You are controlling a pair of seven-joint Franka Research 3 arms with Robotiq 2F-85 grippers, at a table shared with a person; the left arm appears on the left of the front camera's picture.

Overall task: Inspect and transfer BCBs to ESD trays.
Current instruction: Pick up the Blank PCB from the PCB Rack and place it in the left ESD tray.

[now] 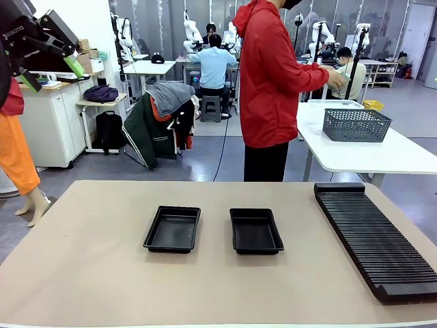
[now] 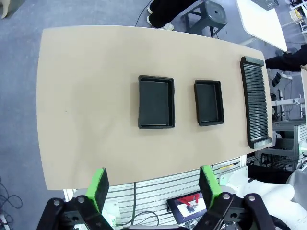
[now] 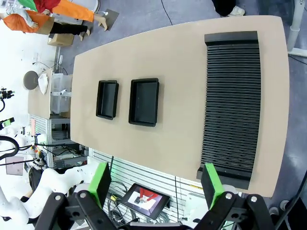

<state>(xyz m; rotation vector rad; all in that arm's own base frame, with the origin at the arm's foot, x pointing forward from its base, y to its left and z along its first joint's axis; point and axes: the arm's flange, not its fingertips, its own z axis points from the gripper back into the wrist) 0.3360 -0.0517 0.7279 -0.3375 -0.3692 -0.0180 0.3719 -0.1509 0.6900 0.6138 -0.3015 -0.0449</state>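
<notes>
Two empty black ESD trays lie side by side mid-table, the left tray (image 1: 172,229) (image 2: 156,102) (image 3: 107,99) and the right tray (image 1: 256,231) (image 2: 209,102) (image 3: 144,101). No BCBs are in view. My left gripper (image 1: 51,73) (image 2: 153,187) is raised high at the table's left, open, with nothing between its green pads (image 2: 98,184). My right gripper (image 3: 156,182) also hangs high above the table's near edge, open and holding nothing. A person in a red hoodie (image 1: 273,75) stands at the far side, turned toward another table.
A long black ribbed rack (image 1: 375,239) (image 2: 255,101) (image 3: 231,103) runs along the table's right side. A grey mesh basket (image 1: 355,124) sits on the white table (image 1: 382,154) behind. Bare tabletop surrounds the trays.
</notes>
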